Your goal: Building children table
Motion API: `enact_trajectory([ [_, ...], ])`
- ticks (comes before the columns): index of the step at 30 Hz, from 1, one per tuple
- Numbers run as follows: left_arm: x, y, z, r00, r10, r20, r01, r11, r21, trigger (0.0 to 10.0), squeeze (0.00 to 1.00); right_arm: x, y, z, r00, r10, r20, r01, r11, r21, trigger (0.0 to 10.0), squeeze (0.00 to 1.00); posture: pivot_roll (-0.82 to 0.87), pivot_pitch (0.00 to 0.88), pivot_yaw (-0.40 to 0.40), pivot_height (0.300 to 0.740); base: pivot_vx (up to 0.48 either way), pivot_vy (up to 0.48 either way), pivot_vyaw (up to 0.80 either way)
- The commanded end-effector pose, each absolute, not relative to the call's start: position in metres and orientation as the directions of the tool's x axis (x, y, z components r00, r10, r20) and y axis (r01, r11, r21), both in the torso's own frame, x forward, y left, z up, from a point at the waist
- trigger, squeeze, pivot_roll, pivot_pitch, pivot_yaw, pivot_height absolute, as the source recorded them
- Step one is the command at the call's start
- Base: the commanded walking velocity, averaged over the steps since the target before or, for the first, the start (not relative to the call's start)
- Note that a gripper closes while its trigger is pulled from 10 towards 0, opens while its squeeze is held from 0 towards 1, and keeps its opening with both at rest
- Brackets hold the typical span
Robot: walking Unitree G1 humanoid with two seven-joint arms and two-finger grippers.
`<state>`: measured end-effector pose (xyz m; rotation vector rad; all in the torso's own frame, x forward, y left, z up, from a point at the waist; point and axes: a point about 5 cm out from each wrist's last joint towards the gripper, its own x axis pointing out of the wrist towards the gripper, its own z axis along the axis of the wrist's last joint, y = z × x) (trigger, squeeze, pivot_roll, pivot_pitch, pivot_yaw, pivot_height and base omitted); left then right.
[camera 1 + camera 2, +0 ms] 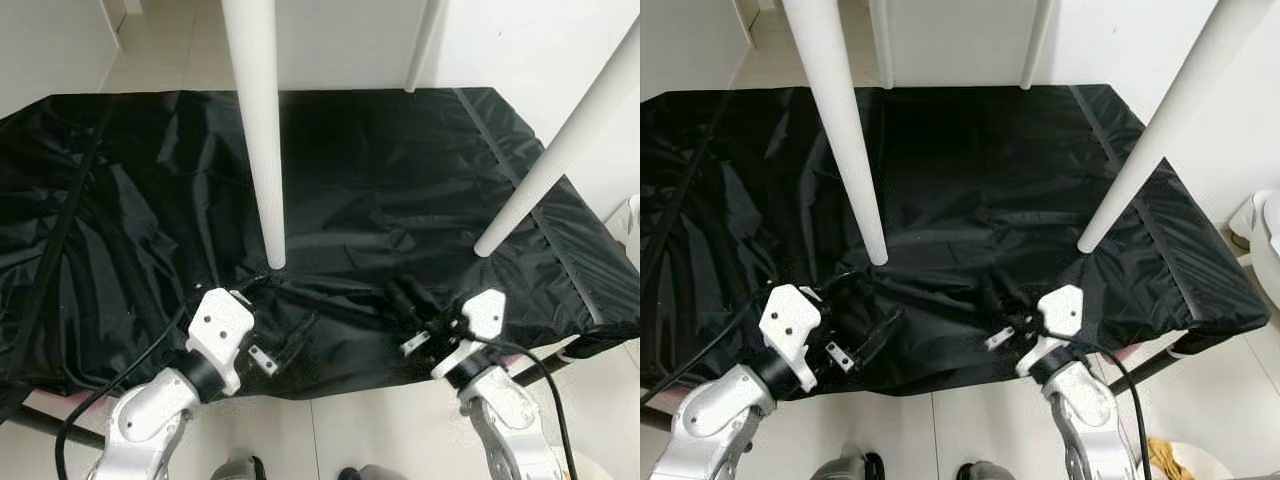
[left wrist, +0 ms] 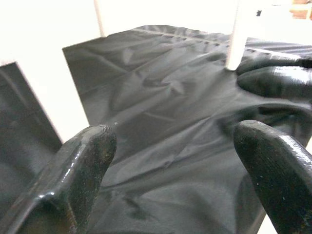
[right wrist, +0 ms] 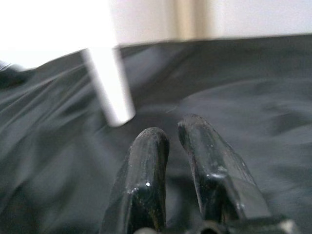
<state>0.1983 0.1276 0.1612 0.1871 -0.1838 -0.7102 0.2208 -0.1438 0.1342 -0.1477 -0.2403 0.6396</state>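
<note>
A white children's table stands on a black cloth (image 1: 380, 170), and its round legs come down from above. One leg (image 1: 262, 130) ends near the middle of the cloth, another (image 1: 560, 150) slants down at the right, and further legs (image 1: 880, 40) stand at the back. My left gripper (image 1: 285, 345) hangs low over the cloth's near edge, open, just in front of the middle leg. Its fingers (image 2: 92, 146) are spread wide with only cloth between them. My right gripper (image 1: 408, 302) hangs over the cloth to the right, slightly open and empty, its fingertips (image 3: 151, 139) aimed toward a leg (image 3: 109, 87).
The cloth is wrinkled and hangs over the near edge. A dark frame bar (image 1: 540, 365) sticks out beneath it at the right. A black cable (image 1: 110, 385) loops from my left arm. White walls close in at the back and right, with pale floor tiles (image 1: 380, 420) below.
</note>
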Motion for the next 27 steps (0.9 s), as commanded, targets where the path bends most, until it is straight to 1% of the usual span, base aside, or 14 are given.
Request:
enact_trajectory([
  [1, 0.192, 0.126, 0.157, 0.674, -0.735, 0.079, 0.703, 0.670, 0.238, 10.0, 0.00, 0.216, -0.141, 0.132, 0.744, 0.647, 0.168, -0.613, 0.760, -0.216, 10.0, 0.00, -0.02, 0.118, 0.002, 0.740, 0.000, 0.000, 0.00],
  [3, 0.187, 0.127, 0.154, 0.657, -0.751, 0.072, 0.719, 0.652, 0.239, 10.0, 0.00, 0.212, -0.140, 0.130, 0.717, 0.682, 0.147, -0.647, 0.729, -0.224, 10.0, 0.00, -0.02, 0.118, 0.002, 0.740, 0.000, 0.000, 0.00],
  [4, 0.184, 0.130, 0.150, 0.648, -0.760, 0.055, 0.732, 0.641, 0.233, 10.0, 0.00, 0.209, -0.140, 0.125, 0.687, 0.717, 0.113, -0.682, 0.691, -0.238, 10.0, 0.00, -0.01, 0.118, 0.000, 0.740, 0.000, 0.000, 0.00],
  [5, 0.184, 0.130, 0.150, 0.648, -0.760, 0.055, 0.732, 0.641, 0.233, 10.0, 0.00, 0.209, -0.140, 0.125, 0.687, 0.717, 0.113, -0.682, 0.691, -0.238, 10.0, 0.00, -0.01, 0.118, 0.000, 0.740, 0.000, 0.000, 0.00],
  [7, 0.179, 0.134, 0.141, 0.634, -0.773, 0.012, 0.752, 0.621, 0.221, 10.0, 0.00, 0.204, -0.142, 0.116, 0.631, 0.775, 0.042, -0.745, 0.620, -0.246, 10.0, 0.00, -0.01, 0.117, -0.001, 0.740, 0.000, 0.000, 0.00],
  [10, 0.175, 0.137, 0.135, 0.624, -0.781, -0.014, 0.764, 0.606, 0.224, 10.0, 0.00, 0.202, -0.143, 0.110, 0.599, 0.801, 0.001, -0.777, 0.582, -0.241, 10.0, 0.00, 0.00, 0.117, -0.001, 0.740, 0.000, 0.000, 0.00],
  [12, 0.167, 0.140, 0.123, 0.588, -0.806, -0.064, 0.796, 0.563, 0.223, 10.0, 0.00, 0.196, -0.143, 0.096, 0.535, 0.842, -0.070, -0.831, 0.508, -0.228, 10.0, 0.00, 0.00, 0.121, -0.001, 0.740, 0.000, 0.000, 0.00],
  [13, 0.167, 0.140, 0.123, 0.588, -0.806, -0.064, 0.796, 0.563, 0.223, 10.0, 0.00, 0.196, -0.143, 0.096, 0.535, 0.842, -0.070, -0.831, 0.508, -0.228, 10.0, 0.00, 0.00, 0.121, -0.001, 0.740, 0.000, 0.000, 0.00],
  [14, 0.163, 0.142, 0.116, 0.569, -0.817, -0.091, 0.813, 0.542, 0.212, 10.0, 0.00, 0.193, -0.144, 0.090, 0.500, 0.859, -0.107, -0.853, 0.467, -0.235, 10.0, 0.00, 0.00, 0.121, -0.001, 0.740, 0.000, 0.000, 0.00],
  [16, 0.163, 0.142, 0.116, 0.569, -0.817, -0.091, 0.813, 0.542, 0.212, 10.0, 0.00, 0.193, -0.144, 0.090, 0.500, 0.859, -0.107, -0.853, 0.467, -0.235, 10.0, 0.00, 0.00, 0.121, -0.001, 0.740, 0.000, 0.000, 0.00],
  [18, 0.156, 0.146, 0.099, 0.523, -0.836, -0.167, 0.849, 0.493, 0.192, 10.0, 0.00, 0.191, -0.149, 0.072, 0.442, 0.876, -0.195, -0.889, 0.399, -0.223, 10.0, 0.00, 0.00, 0.122, -0.001, 0.740, 0.000, 0.000, 0.00],
  [19, 0.156, 0.146, 0.099, 0.523, -0.836, -0.167, 0.849, 0.493, 0.192, 10.0, 0.00, 0.191, -0.149, 0.072, 0.442, 0.876, -0.195, -0.889, 0.399, -0.223, 10.0, 0.00, 0.00, 0.122, -0.001, 0.740, 0.000, 0.000, 0.00],
  [21, 0.150, 0.153, 0.083, 0.496, -0.837, -0.232, 0.868, 0.468, 0.168, 10.0, 0.00, 0.191, -0.157, 0.054, 0.418, 0.867, -0.271, -0.905, 0.372, -0.206, 10.0, 0.00, 0.01, 0.120, -0.003, 0.740, 0.000, 0.000, 0.00],
  [27, 0.139, 0.158, 0.068, 0.444, -0.848, -0.289, 0.896, 0.416, 0.156, 10.0, 0.00, 0.186, -0.166, 0.027, 0.365, 0.846, -0.388, -0.931, 0.318, -0.181, 10.0, 0.00, 0.01, 0.124, -0.002, 0.740, 0.000, 0.000, 0.00],
])
